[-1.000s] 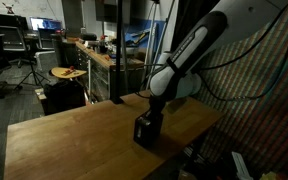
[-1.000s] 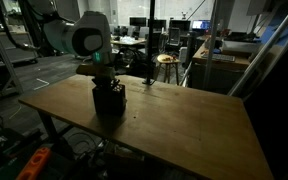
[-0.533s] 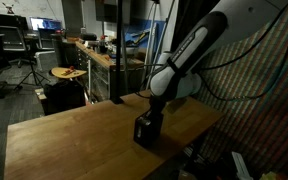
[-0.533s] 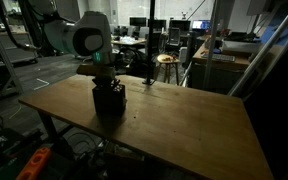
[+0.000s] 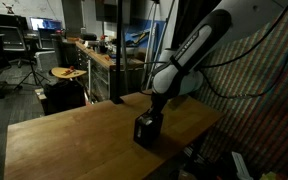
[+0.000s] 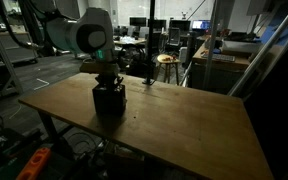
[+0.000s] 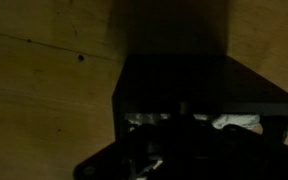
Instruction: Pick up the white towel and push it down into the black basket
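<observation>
The tool (image 5: 152,113) is narrow, jaws almost together, set upright in the mouth of the basket (image 5: 145,132) near one edge of the table (image 5: 64,140). The towel (image 7: 236,122) sits inside the basket, only white folds showing. The closed jaws probably serve as a tamper.

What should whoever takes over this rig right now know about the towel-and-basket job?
The gripper has its fingers shut at the mouth of the black basket; whether they pinch cloth cannot be seen.
The white towel shows only as pale patches inside the basket in the wrist view.
The basket stands upright on the wooden table.
Done: towel appears in.
Left: perhaps press further, then withdraw.
</observation>
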`<move>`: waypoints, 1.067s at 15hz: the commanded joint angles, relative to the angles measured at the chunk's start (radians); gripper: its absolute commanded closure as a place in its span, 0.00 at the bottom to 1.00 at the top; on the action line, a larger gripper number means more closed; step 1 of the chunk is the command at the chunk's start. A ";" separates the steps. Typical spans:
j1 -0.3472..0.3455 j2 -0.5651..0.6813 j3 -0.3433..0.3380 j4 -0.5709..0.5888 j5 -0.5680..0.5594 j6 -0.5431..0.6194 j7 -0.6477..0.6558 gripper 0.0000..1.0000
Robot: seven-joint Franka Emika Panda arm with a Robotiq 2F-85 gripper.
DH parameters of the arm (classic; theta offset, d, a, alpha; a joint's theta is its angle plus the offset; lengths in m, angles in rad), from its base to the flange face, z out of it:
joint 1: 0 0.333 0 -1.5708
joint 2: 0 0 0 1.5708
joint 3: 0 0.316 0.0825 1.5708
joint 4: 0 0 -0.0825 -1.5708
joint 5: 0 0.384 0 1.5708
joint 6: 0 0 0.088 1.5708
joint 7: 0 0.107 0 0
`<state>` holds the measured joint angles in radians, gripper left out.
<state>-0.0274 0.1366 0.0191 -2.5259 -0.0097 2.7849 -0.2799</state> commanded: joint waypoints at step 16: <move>0.019 -0.151 -0.011 0.013 0.030 -0.118 0.067 0.90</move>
<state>-0.0254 0.0277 -0.0058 -2.5165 -0.0083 2.7222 -0.2311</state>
